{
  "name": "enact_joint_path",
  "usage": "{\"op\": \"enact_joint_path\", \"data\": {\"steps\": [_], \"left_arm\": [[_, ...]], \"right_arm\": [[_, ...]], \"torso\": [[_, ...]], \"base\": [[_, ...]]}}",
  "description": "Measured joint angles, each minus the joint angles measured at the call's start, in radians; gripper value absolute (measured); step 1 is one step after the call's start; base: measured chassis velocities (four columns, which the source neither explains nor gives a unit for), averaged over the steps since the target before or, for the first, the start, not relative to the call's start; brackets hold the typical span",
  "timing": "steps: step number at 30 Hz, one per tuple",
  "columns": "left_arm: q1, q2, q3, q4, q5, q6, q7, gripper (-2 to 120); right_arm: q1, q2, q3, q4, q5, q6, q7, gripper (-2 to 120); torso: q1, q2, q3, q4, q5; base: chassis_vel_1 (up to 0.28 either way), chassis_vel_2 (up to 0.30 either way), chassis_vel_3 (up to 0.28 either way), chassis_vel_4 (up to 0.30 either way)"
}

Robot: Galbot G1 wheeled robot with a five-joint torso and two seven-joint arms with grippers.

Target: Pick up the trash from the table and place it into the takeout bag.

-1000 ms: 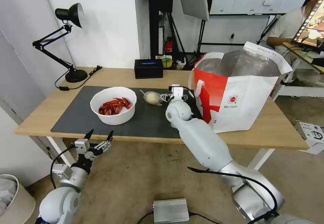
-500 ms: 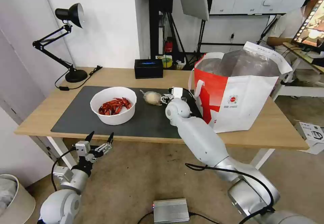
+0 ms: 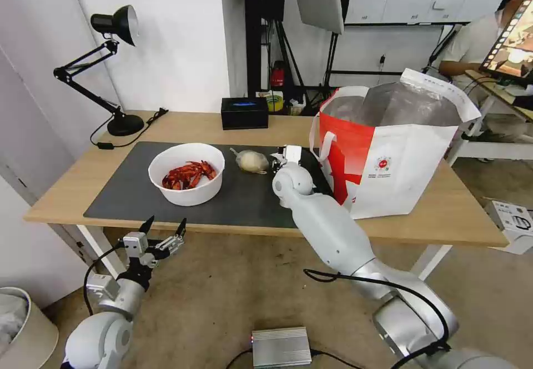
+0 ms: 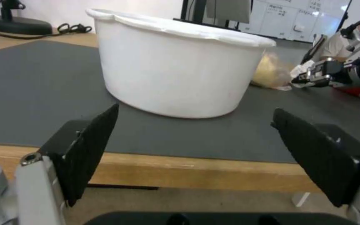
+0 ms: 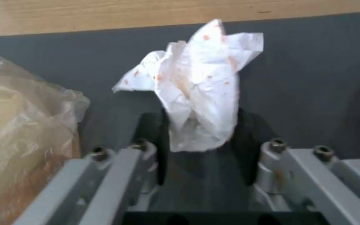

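Head view: right pincer [image 3: 279, 160] on the tabletop's [image 3: 233, 127] mat beside the takeout bag [image 3: 388, 152]; left pincer [image 3: 164, 230] idle, spread, below the edge; right wrist view: fingers closing on the crumpled tissue [image 5: 201, 90]; next, I judge, lift into bag.

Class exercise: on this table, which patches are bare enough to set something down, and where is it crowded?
Bare: the mat left of the bowl; the wood between the lamp base and the black box. Crowded: between the small bag and the takeout bag, where the right gripper straddles the tissue.
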Motion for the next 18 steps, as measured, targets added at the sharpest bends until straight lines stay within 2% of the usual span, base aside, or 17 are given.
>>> {"op": "enact_joint_path", "data": {"steps": [1,2,4,5,8,18], "left_arm": [[0.0,0.0,0.0,0.0,0.0,0.0,0.0,100],[0.0,0.0,0.0,0.0,0.0,0.0,0.0,100],[0.001,0.0,-0.002,-0.001,0.0,0.0,0.0,100],[0.001,0.0,-0.002,-0.001,0.0,0.0,0.0,100],[0.001,0.0,-0.005,-0.002,0.0,0.0,0.0,100],[0.006,0.002,-0.015,-0.011,-0.006,0.0,0.001,100]], "right_arm": [[-0.001,0.0,0.0,0.0,0.0,0.002,0.0,25],[-0.001,0.0,0.0,0.0,0.0,0.002,0.0,25],[-0.006,-0.001,-0.001,0.005,-0.003,0.019,-0.002,14],[-0.006,-0.001,-0.001,0.005,-0.003,0.019,-0.002,14],[-0.015,-0.005,-0.006,0.017,-0.025,0.05,-0.015,2],[-0.053,-0.045,-0.043,0.101,-0.093,0.137,-0.07,0]], "torso": [[0.0,0.0,0.0,0.0,0.0],[0.0,0.0,0.0,0.0,0.0],[0.0,0.0,0.0,0.0,0.0],[0.0,0.0,0.0,0.0,0.0],[0.0,0.0,0.0,0.0,0.0],[0.0,0.0,0.0,0.0,0.0]], "base": [[0.0,0.0,0.0,0.0],[0.0,0.0,0.0,0.0],[0.0,0.0,0.0,0.0],[0.0,0.0,0.0,0.0],[0.0,0.0,0.0,0.0],[0.0,0.0,0.0,0.0]]}}
